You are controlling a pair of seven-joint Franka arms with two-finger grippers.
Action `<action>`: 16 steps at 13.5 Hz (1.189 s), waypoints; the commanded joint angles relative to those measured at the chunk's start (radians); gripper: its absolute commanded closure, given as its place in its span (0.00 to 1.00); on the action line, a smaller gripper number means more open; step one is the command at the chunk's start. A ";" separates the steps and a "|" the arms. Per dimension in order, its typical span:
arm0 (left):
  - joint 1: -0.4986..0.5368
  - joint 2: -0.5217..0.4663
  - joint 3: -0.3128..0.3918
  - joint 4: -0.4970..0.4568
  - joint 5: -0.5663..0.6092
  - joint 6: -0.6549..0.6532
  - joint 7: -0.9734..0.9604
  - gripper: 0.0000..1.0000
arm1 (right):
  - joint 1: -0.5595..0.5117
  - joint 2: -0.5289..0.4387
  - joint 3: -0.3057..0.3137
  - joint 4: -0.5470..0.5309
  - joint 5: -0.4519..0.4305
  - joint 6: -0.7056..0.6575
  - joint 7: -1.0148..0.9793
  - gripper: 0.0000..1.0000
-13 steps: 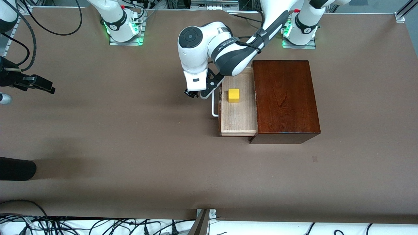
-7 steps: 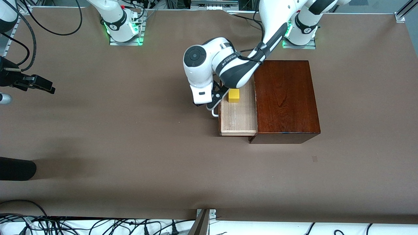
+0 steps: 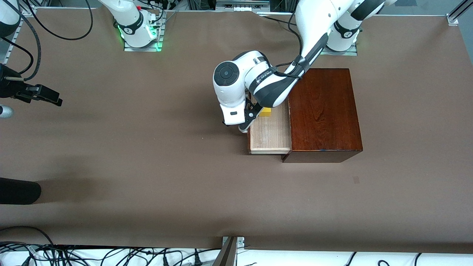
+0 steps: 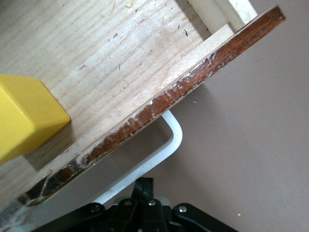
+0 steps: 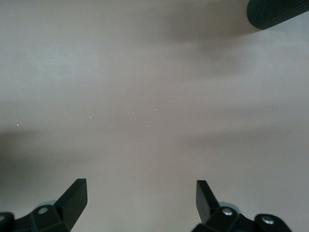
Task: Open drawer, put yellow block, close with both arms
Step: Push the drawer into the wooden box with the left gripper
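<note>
**Left gripper closed beside drawer handle, yellow block inside**

At the right arm's end of the table, the right arm waited with its gripper [image 5: 140, 203] above bare brown tabletop [image 3: 147, 155]. Its wrist view showed the two fingertips [image 5: 75, 193] spread wide with nothing between them, and a black ribbed cylinder [image 5: 277, 12] at the edge of that picture; the front view showed a similar dark rounded object [image 3: 18, 190] at its own edge.

Nearer the middle, the left arm reached from its base to the drawer front. Lettering ran along its white wrist link [image 3: 263, 75], too small to read. The left gripper [image 3: 247, 119] sat low against the drawer's front, its fingers pressed together; the front view could not show whether they pinched anything. Its wrist view showed them closed beside the white bar handle [image 4: 159, 154], not around it.

The drawer [image 3: 271, 142] stood pulled out of the dark-brown wooden box [image 3: 323, 111], toward the right arm's end. The yellow block [image 3: 265, 112] lay on the drawer's pale floor, mostly hidden under the arm in the front view. The left wrist view alone showed the yellow block's face plainly, close to the reddish-brown front panel [image 4: 193, 79], with wood dust scattered over the floor.
</note>
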 commanded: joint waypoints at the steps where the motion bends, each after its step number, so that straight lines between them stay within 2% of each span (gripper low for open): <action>1: 0.040 0.017 0.004 0.017 0.019 -0.020 0.016 1.00 | -0.006 -0.007 0.002 0.012 -0.010 -0.019 0.010 0.00; 3: 0.055 -0.003 0.003 0.014 0.019 -0.034 0.018 1.00 | -0.006 -0.007 0.002 0.013 -0.010 -0.018 0.010 0.00; 9: 0.133 -0.125 -0.003 -0.147 0.018 -0.036 0.122 1.00 | -0.006 -0.006 0.001 0.026 -0.012 -0.018 0.010 0.00; 16: 0.204 -0.220 -0.005 -0.247 0.018 -0.094 0.297 1.00 | -0.006 -0.007 -0.021 0.032 -0.009 -0.021 0.010 0.00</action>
